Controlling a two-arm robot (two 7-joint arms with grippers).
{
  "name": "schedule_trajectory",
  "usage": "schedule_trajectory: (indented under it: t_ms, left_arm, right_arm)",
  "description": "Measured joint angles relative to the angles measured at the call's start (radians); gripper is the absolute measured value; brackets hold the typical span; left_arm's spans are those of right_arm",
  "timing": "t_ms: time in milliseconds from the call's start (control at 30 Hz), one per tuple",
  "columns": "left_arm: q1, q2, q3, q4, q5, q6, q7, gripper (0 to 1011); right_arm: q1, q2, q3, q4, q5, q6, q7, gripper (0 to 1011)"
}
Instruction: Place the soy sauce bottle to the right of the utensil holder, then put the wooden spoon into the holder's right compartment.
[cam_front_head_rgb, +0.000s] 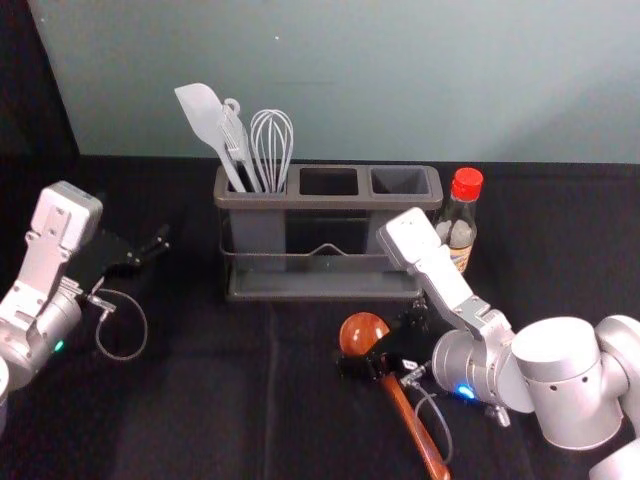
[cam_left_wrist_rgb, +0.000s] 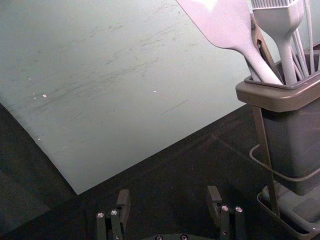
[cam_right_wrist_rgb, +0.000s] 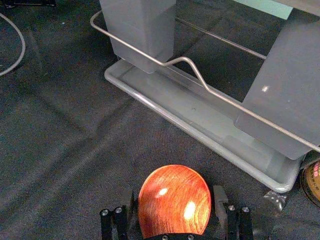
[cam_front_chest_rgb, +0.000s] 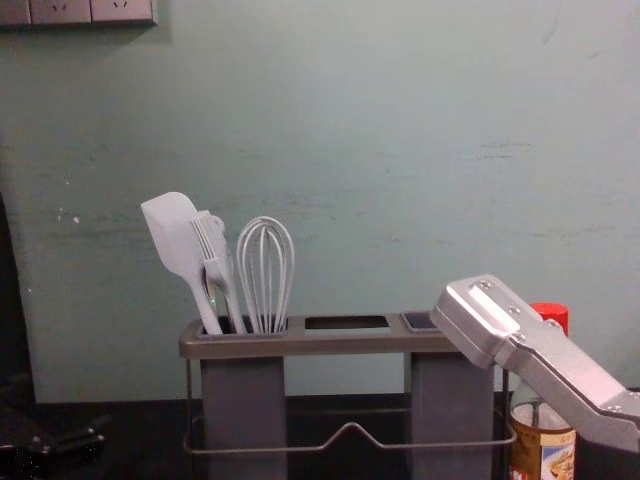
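Head view: the soy sauce bottle (cam_front_head_rgb: 461, 220) is standing to the right of the utensil holder (cam_front_head_rgb: 320, 282), apparently satisfying the first placement. The wooden spoon (cam_front_head_rgb: 418, 431) is lying on the desk (cam_front_head_rgb: 190, 400) in front of the holder, its bowl nearer the holder and its long axis slanting back towards the robot's right. The right end effector (cam_front_head_rgb: 368, 364) is straddling it at the bowl and is clearly the nearer; the left end effector (cam_front_head_rgb: 160, 246) is idling left of the holder. Left wrist view: the left fingers are standing spread, with nothing between them. Right wrist view: the right fingers are also standing spread, one on each side of the bowl; this view is showing their separation, which the head view is leaving unclear. Contact cannot be confirmed. Chest view: the right arm is crossing partly in front of the bottle, whose label is facing forward. In judgement, the coming move is requiring closure across the spoon's axis, then lifting towards the right compartment; a grip on the rounded bowl could be slipping.
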Motion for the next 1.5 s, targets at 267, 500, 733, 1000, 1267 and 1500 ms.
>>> schedule_trajectory:
  t_ms: [267,500,733,1000,1267,1500]
  left_arm:
    - [0.0,0.0,0.0,0.0,0.0,0.0,0.0,1005]
    - [0.0,0.0,0.0,0.0,0.0,0.0,0.0,1005]
    - [0.0,0.0,0.0,0.0,0.0,0.0,0.0,1005]
    - [0.0,0.0,0.0,0.0,0.0,0.0,0.0,1005]
    - [0.0,0.0,0.0,0.0,0.0,0.0,0.0,1005]
    - [0.0,0.0,0.0,0.0,0.0,0.0,0.0,1005]
  right_arm:
    - [-0.003,-0.011,0.005,0.007,-0.017,0.0,0.009,1000]
    - [-0.001,-0.02,0.011,0.014,-0.03,0.002,0.019,865]
    - [-0.007,-0.021,0.021,0.0,-0.036,0.007,0.033,842]
    - [-0.024,0.026,0.029,-0.075,-0.031,0.004,0.083,841]
    - [-0.07,0.119,0.062,-0.175,0.015,-0.108,0.141,841]
    - [-0.18,0.165,0.15,-0.244,0.076,-0.362,0.134,842]
